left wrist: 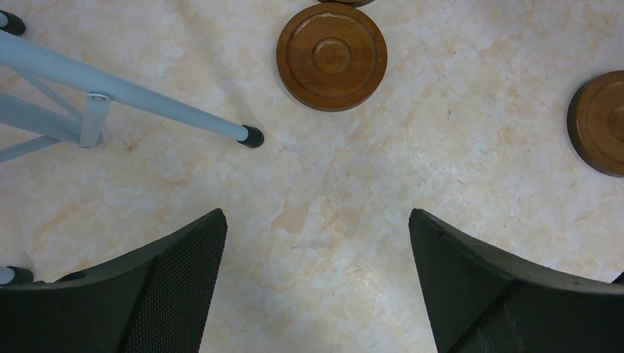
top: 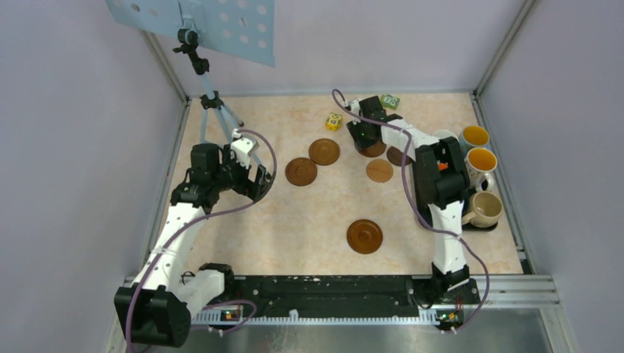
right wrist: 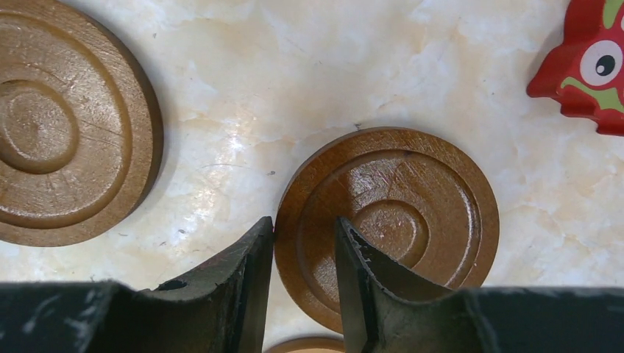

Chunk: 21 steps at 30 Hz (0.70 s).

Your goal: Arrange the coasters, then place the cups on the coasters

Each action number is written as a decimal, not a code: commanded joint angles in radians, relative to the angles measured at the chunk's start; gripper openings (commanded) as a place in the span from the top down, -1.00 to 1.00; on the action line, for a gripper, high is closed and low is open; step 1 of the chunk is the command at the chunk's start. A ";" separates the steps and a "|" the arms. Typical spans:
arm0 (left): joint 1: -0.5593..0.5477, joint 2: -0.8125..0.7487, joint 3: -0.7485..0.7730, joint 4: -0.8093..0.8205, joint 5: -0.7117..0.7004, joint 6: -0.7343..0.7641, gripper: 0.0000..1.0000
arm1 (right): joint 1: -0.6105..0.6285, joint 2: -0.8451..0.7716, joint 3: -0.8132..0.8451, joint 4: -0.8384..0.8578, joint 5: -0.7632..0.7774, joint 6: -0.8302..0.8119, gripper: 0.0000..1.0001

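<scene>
At the far middle of the table (top: 316, 213), the right gripper (right wrist: 303, 224) has its fingers drawn close together, poised at the rim of a dark coaster (right wrist: 412, 213). One finger is outside the edge and the other is over the top. A second coaster (right wrist: 59, 125) lies just beside it, and a red piece (right wrist: 589, 66) with a cartoon eye lies nearby. The print on the yellow packet (top: 334, 121) and green packet (top: 390, 101) is too small to read. The left gripper (left wrist: 316, 220) hangs spread wide above the tabletop at the left, near a tripod leg (left wrist: 147, 103). The cups (top: 482, 159) stand grouped at the right edge, none on a coaster, the beige one on a black tray (top: 482, 226).
</scene>
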 commanded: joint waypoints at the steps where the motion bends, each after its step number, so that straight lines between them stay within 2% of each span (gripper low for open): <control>1: 0.005 -0.017 -0.003 0.030 0.022 0.003 -0.98 | 0.000 0.017 0.059 -0.006 0.020 -0.022 0.27; 11: 0.005 -0.012 -0.004 0.033 0.029 0.002 -0.97 | 0.055 -0.071 0.061 0.030 -0.070 0.005 0.15; 17: 0.005 -0.012 -0.002 0.030 0.030 0.001 -0.98 | 0.108 -0.040 0.097 0.028 -0.081 0.030 0.12; 21: 0.005 -0.015 -0.002 0.028 0.030 0.001 -0.97 | 0.119 0.022 0.165 0.003 -0.064 0.045 -0.09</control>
